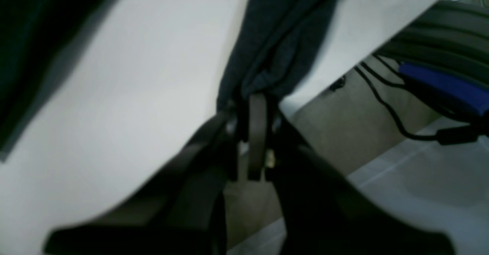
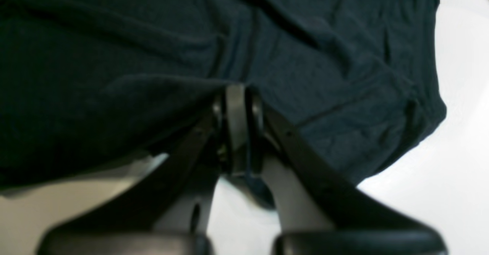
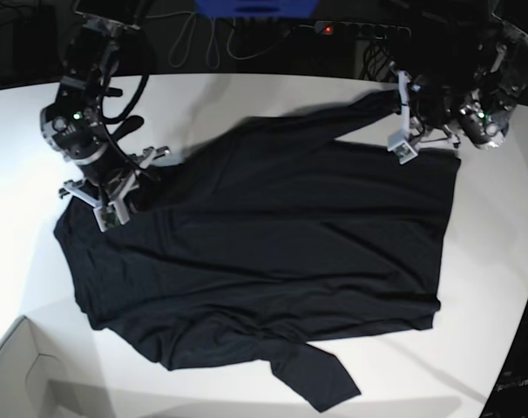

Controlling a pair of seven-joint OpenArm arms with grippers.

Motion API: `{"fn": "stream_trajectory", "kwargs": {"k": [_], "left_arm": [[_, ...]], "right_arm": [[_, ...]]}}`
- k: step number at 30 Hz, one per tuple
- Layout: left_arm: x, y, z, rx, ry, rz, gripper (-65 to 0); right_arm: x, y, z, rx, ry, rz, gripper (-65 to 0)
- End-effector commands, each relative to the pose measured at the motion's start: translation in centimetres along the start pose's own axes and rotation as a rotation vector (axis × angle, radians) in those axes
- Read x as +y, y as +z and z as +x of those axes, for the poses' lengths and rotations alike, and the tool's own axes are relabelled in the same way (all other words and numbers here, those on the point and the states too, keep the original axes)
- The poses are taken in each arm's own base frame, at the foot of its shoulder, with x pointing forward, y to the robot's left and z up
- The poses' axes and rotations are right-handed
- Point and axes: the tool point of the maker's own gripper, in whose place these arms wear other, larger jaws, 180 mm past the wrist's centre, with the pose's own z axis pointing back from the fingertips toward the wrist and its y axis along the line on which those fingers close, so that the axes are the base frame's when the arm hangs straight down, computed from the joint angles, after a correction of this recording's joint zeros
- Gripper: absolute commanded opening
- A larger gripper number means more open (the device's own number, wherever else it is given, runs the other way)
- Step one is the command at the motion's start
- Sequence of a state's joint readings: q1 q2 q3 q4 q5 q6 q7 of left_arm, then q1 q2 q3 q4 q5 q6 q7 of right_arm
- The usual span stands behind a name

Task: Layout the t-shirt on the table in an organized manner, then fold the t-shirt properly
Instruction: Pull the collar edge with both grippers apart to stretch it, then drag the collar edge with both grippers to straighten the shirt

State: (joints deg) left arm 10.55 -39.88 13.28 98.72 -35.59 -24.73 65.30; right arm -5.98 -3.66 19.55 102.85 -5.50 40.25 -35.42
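The black t-shirt (image 3: pixel 281 235) lies spread across the white table (image 3: pixel 20 148), wrinkled, with one sleeve pointing at the near edge. My left gripper (image 3: pixel 402 103) is at the base view's far right, shut on a bunched tip of the t-shirt (image 1: pixel 282 29) close to the table's far edge. In the left wrist view its fingers (image 1: pixel 256 106) pinch the fabric over the table (image 1: pixel 133 75). My right gripper (image 3: pixel 142 183) is on the base view's left, shut on a fold of the t-shirt (image 2: pixel 114 56). Its fingers (image 2: pixel 237 106) press together on the cloth above the table (image 2: pixel 458 171).
A white cardboard box corner (image 3: pixel 20 374) sits at the near left. Behind the table's far edge lie a power strip (image 3: pixel 360 29), cables and a blue object (image 3: pixel 255 7). Past the table edge in the left wrist view, floor, black cables and a blue part (image 1: pixel 443 86) show.
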Motion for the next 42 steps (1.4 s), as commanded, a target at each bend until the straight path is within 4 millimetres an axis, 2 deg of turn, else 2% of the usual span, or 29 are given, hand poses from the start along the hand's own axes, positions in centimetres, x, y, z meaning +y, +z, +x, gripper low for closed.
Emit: {"fn": "stream_trajectory", "kwargs": {"k": [1, 5, 9, 11, 13, 15, 19, 22, 36, 39, 42], "left_arm": [[0.0, 0.8, 0.4, -0.009, -0.032, 0.007, -64.7], [-0.6, 2.3, 1.2, -0.004, -0.104, 0.025, -64.7], [-1.6, 3.9, 2.9, -0.049, -0.183, 0.037, -64.7], [-1.4, 4.3, 3.4, -0.066, -0.227, 0.038, -64.7], [-0.1, 4.6, 3.8, -0.093, -0.225, 0.055, -64.7], [2.0, 4.8, 4.2, -0.141, -0.160, 0.078, -64.7], [8.1, 4.9, 3.2, -0.225, 0.133, 0.138, -64.7], [10.3, 4.4, 2.3, -0.211, 0.245, 0.134, -64.7], [10.4, 4.1, 1.8, -0.193, 0.260, 0.127, -64.8], [10.4, 4.2, 1.9, -0.201, 0.264, 0.124, -64.8], [9.7, 3.6, 0.6, -0.161, 0.271, 0.109, -64.8]], "right_arm": [[-0.5, 0.2, 1.8, -0.062, 0.003, -0.011, -65.0], [-0.8, 0.4, 1.6, -0.060, 0.003, -0.020, -65.0], [-0.8, 0.5, 1.5, -0.057, 0.002, -0.020, -65.0], [-0.8, 0.5, 1.4, -0.056, 0.003, -0.021, -65.0], [-0.9, 0.5, 1.4, -0.055, 0.006, -0.022, -65.0], [-1.2, 0.4, 1.5, -0.055, 0.013, -0.025, -65.0], [-1.2, 0.4, 1.6, -0.058, 0.014, -0.026, -65.0], [-1.2, 0.4, 1.6, -0.058, 0.015, -0.025, -65.0], [-0.8, 0.4, 1.3, -0.052, 0.007, -0.017, -65.0], [-0.4, 0.8, 0.4, -0.034, 0.006, -0.011, -65.0], [-0.2, 1.6, -0.8, -0.011, 0.012, -0.012, -65.0]]}}
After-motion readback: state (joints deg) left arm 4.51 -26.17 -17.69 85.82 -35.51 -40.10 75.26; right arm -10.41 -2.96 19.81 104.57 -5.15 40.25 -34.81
